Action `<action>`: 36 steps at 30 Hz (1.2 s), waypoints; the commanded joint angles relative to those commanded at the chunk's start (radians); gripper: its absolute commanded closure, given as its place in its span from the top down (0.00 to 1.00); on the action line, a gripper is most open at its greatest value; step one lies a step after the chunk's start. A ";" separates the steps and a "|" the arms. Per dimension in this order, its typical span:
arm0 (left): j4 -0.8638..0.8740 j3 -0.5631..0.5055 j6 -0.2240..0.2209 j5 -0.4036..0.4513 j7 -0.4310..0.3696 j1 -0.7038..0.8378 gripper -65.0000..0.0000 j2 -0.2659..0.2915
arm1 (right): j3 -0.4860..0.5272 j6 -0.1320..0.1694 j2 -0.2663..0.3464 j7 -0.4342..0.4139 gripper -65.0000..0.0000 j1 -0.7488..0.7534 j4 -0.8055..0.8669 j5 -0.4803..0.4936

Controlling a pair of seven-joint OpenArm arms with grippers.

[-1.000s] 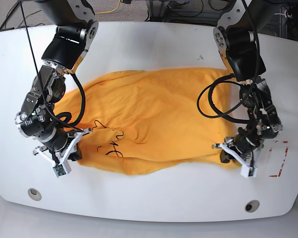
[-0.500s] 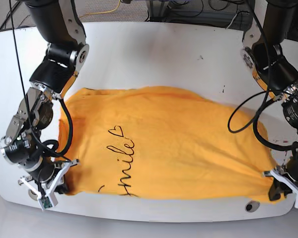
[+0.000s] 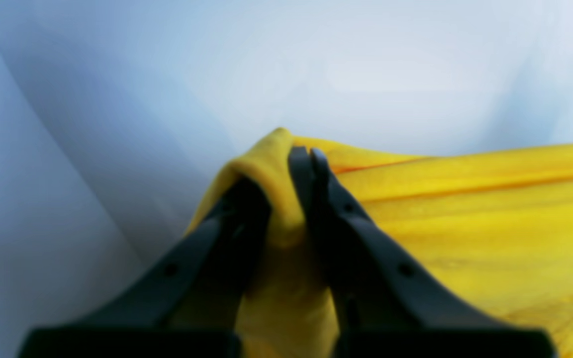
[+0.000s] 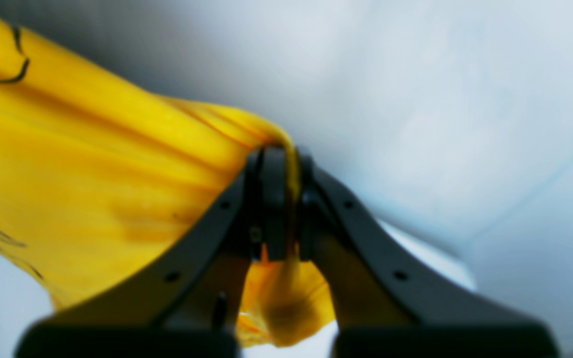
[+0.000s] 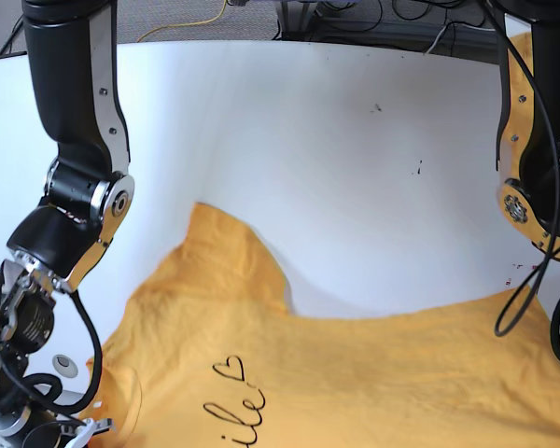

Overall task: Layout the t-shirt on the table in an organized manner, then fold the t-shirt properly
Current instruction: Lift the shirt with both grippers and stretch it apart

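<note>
The t-shirt (image 5: pixel 355 373) was stretched wide across the near part of the bench (image 5: pixel 289 140), its long axis running left to right in the base view, with a sleeve (image 5: pixel 219 247) pointing toward the far side. The black cursive lettering (image 5: pixel 238 415) and small heart outline (image 5: pixel 229 371) ran up from the near edge, and the lower letters were cut off by the frame. The shirt's near hem and both near corners were out of the base view, so how much cloth overhung the bench could not be told.

In the left wrist view, the left end effector (image 3: pixel 294 151) was clamped on a bunched fold of the shirt's edge (image 3: pixel 465 209), the yellow cloth wedged between its black fingers (image 3: pixel 326 199). In the right wrist view, the right end effector (image 4: pixel 284 154) pinched a gathered corner of the shirt (image 4: pixel 92 174) the same way, with cloth hanging below the fingers. Both wrist views were blurred, and the pale background behind the cloth was hard to make out.
</note>
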State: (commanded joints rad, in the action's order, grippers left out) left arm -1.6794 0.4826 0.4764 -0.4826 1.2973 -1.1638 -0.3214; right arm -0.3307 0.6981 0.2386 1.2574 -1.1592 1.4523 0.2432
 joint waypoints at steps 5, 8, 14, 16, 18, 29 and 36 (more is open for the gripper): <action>0.084 0.000 0.000 -0.002 0.011 -0.106 0.00 -0.020 | 0.074 0.000 0.035 0.000 0.03 -0.126 -0.075 -0.002; 0.120 0.000 0.000 -0.002 0.009 -0.138 0.00 -0.020 | 0.101 0.000 0.040 0.000 0.03 -0.155 -0.077 0.002; 0.141 0.000 0.000 -0.002 0.009 -0.147 0.00 -0.017 | 0.109 0.000 0.048 0.002 0.03 -0.170 -0.077 0.000; 0.143 0.000 0.000 -0.002 0.009 -0.146 0.00 -0.017 | 0.109 0.000 0.057 0.003 0.03 -0.164 -0.077 0.006; 0.141 0.000 0.002 -0.003 0.011 -0.143 0.00 -0.017 | 0.109 0.000 0.064 0.012 0.03 -0.157 -0.077 0.008; 0.140 0.005 0.058 -0.003 0.009 0.025 0.00 -0.018 | 0.044 0.000 0.098 0.055 0.03 0.163 0.112 0.008; 0.092 0.008 0.078 -0.003 0.011 0.097 0.00 -0.020 | -0.012 0.000 0.097 0.064 0.03 0.336 0.227 0.008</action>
State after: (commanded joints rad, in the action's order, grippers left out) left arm -1.5873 0.4902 0.5547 -0.4856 1.3080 -1.0671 -0.3414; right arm -0.3429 0.6981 0.3353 1.3218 -0.8232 1.6794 0.2509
